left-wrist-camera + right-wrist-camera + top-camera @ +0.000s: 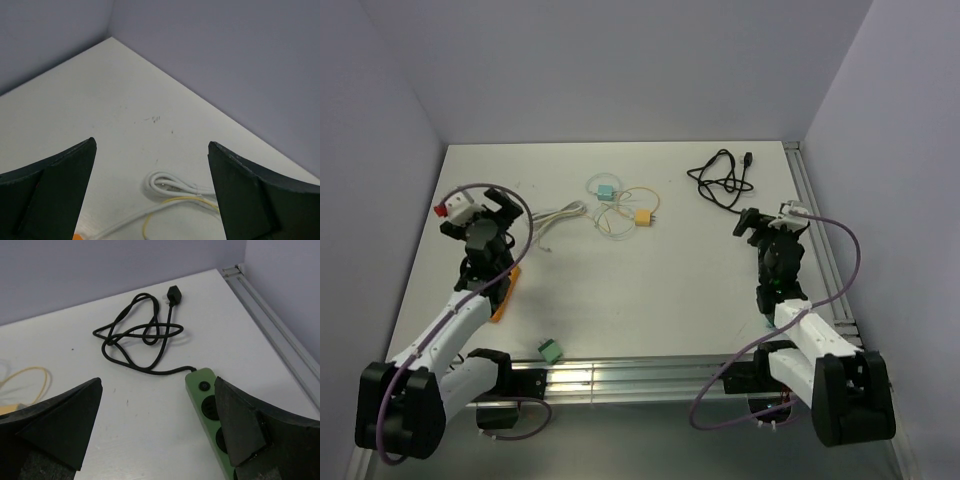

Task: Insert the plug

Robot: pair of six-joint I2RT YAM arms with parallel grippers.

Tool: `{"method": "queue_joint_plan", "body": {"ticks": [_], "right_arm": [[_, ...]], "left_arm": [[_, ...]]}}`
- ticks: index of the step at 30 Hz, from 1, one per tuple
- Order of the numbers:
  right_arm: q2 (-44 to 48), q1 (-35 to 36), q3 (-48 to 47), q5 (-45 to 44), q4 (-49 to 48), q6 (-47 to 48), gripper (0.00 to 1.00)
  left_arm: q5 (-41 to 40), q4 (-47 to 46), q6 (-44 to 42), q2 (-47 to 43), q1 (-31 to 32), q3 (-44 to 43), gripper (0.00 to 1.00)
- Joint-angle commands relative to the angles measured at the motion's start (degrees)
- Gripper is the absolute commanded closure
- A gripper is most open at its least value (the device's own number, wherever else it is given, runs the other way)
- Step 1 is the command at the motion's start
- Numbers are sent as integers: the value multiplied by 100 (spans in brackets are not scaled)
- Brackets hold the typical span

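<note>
Right wrist shows our right gripper (pixel 157 432) spread wide and empty near the power strip (pixel 200 390). We should grip the plug (pixel 174 292) by its body, not the cord (pixel 169 317).

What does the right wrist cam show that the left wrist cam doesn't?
Only right wrist: the green power strip, partly behind a finger, its black cord coiled on the table, the plug at the cord's far end, and the rail.
Only left wrist: a white cable.
Both: left gripper and right gripper open and empty, the table, the purple wall, and some yellow wire. I can't tell whether it's the same wire.
</note>
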State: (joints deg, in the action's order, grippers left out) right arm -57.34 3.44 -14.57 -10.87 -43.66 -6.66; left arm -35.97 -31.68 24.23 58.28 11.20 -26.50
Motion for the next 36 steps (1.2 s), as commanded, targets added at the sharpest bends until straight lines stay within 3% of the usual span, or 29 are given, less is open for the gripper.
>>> {"method": "queue_joint_plan", "body": {"ticks": [1,3,6,7,12,15,18,21,26,31,36], "right_arm": [[565,34,-738,-1081,2057,-1243,0],[689,42,-1433,-1163,3652,-1688,0],[619,34,-2102,-1275,5185,-2145,0],[602,34,-2190,-1494,5427,-2521,0],[-38,-221,-2981,-1014,6754,-2288,0],[-626,-352,-3350,-1180,7281,-2410,0],[-1068,-765,-3552,-978,7354,-2349,0],[-1559,-1107,-3719,-559,7275,-2009,0],[-2727,-1241,-4334,-197,7662,-1357,0],[-2887,-1276,-4186,672,7284,-890,1],[-3371,-1302,-4282,472,7512,-873,6]], "left_arm": [[-648,2466,1363,-343,14,-880,1],[-640,3060,2013,-589,14,-1084,1],[-658,4369,3217,-1046,5,-1383,1],[-318,4555,3368,-1169,5,-1428,0],[1458,4137,2790,-2197,5,-1191,0],[2268,3889,2631,-2514,5,-989,0],[2549,4003,2394,-2436,320,-1190,1],[3285,3986,2148,-2260,462,-1427,9],[4228,3986,1919,-1847,594,-1630,14],[4887,3731,1928,-1628,664,-1472,16],[5187,3652,1954,-1460,761,-1463,18]]}}
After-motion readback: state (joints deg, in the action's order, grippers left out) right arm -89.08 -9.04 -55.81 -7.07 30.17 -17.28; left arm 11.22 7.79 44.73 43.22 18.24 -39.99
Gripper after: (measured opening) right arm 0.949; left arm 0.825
